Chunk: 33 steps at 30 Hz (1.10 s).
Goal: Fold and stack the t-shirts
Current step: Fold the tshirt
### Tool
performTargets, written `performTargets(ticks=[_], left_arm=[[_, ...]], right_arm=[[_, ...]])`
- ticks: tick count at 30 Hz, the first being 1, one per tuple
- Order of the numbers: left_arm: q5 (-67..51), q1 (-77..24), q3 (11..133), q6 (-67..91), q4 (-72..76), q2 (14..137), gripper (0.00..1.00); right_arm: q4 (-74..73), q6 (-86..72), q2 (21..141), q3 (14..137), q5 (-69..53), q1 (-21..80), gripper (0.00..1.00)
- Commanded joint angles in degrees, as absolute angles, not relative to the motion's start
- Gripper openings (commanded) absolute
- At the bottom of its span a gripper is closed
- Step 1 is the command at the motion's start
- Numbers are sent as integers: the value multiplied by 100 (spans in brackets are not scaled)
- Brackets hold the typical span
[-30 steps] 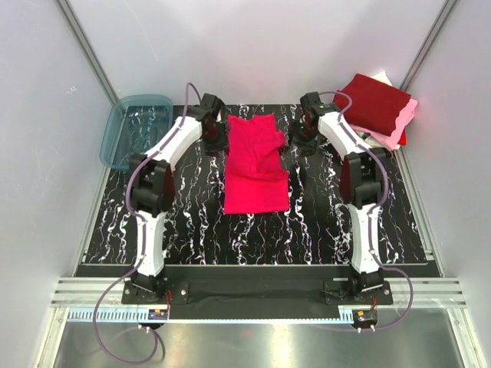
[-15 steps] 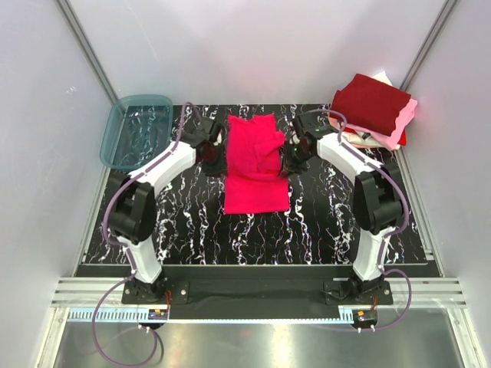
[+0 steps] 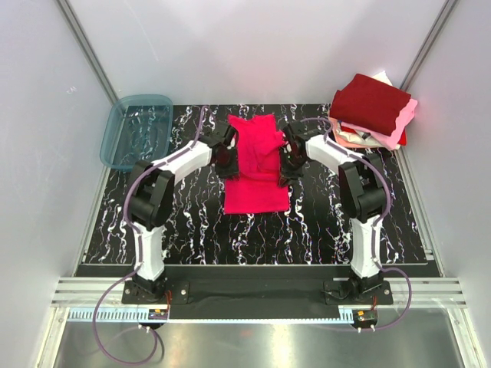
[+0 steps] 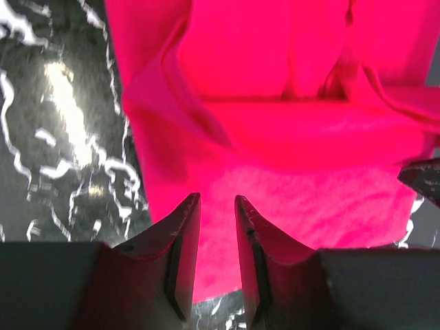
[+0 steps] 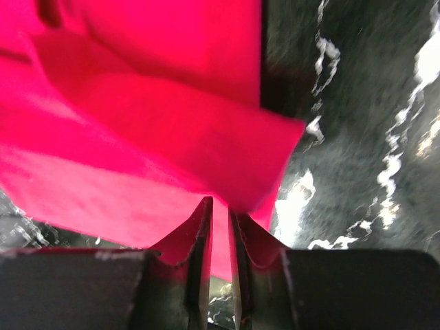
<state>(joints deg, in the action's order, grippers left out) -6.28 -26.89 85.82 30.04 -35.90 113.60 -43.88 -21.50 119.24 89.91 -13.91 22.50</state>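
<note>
The right gripper [image 5: 220, 210] is nearly shut just over the bright pinkish-red t-shirt [image 3: 257, 165] at its edge; the left gripper [image 4: 216, 199] straddles the opposite edge (grip unclear).

No readable text, label or number appears anywhere

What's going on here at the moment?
Two arms are working on the bright pinkish-red t-shirt, partly folded in the middle of the table. The left pincer sits at its left edge and the right pincer at its right edge, each with cloth showing between its jaws. A stack of folded shirts sits at the far right corner, dark maroon on top.
</note>
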Motion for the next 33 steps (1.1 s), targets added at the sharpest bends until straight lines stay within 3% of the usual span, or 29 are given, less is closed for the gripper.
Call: performTargets(ticks=[1, 7, 15, 20, 23, 27, 33], left_arm=[[-738, -2672, 9043, 2971, -3366, 11601, 31], [-677, -2628, 9877, 2804, -3656, 12207, 31], [-18, -2408, 11627, 2610, -4781, 12798, 33], [202, -2399, 10347, 2636, -4176, 11412, 57], [36, -2408, 9258, 2847, -3903, 10830, 60], [-465, -2443, 7371, 3303, -3088, 9724, 60], [-817, -2610, 5620, 3778, -2163, 8755, 59]], right_arm=[[-4535, -1942, 12172, 9456, -1090, 2311, 21], [-4974, -1741, 12891, 10510, -774, 2233, 21], [-5757, -1494, 13747, 12981, -527, 1934, 27], [-4635, -1660, 12413, 11142, -712, 1934, 63], [-4203, -1845, 11481, 9868, -860, 1925, 74], [-3631, -2188, 10505, 8230, -1510, 1925, 76], [-2585, -2891, 9581, 6251, -2399, 1925, 72]])
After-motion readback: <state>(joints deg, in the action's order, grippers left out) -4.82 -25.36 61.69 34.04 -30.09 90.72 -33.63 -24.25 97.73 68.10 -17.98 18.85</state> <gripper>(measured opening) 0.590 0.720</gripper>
